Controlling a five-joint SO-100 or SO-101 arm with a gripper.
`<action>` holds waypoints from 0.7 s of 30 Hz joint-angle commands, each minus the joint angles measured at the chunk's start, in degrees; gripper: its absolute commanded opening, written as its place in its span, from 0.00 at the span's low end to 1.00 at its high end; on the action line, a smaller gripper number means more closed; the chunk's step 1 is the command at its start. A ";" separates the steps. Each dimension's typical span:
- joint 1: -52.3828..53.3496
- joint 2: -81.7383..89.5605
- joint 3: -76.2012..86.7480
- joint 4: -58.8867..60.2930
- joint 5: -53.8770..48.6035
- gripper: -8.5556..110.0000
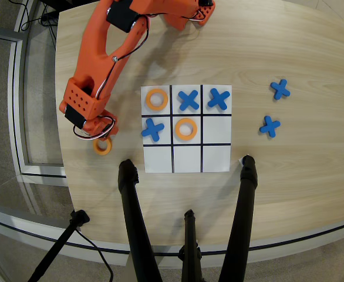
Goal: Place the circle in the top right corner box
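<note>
Wooden table (pixel 313 47), fingers (pixel 99 136) over circle (pixel 102 145)

curved light wood table (pixel 313 176), grey floor (pixel 2 64), black tripod legs (pixel 138 229)

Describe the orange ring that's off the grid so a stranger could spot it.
Start at the white paper grid mid-table, then look to its left in the overhead view. The ring lies on bare wood just below the orange arm's end effector. The other two rings sit inside grid cells.
</note>
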 commanded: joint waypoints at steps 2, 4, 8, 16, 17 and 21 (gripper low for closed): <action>1.93 2.46 1.41 5.45 -1.32 0.20; 2.99 4.31 2.55 8.79 -2.55 0.20; 5.10 8.00 4.31 15.73 -4.66 0.20; 6.42 8.79 6.33 16.79 -6.33 0.18; 6.42 8.61 6.68 16.35 -6.15 0.16; 6.42 8.35 8.35 14.59 -6.24 0.10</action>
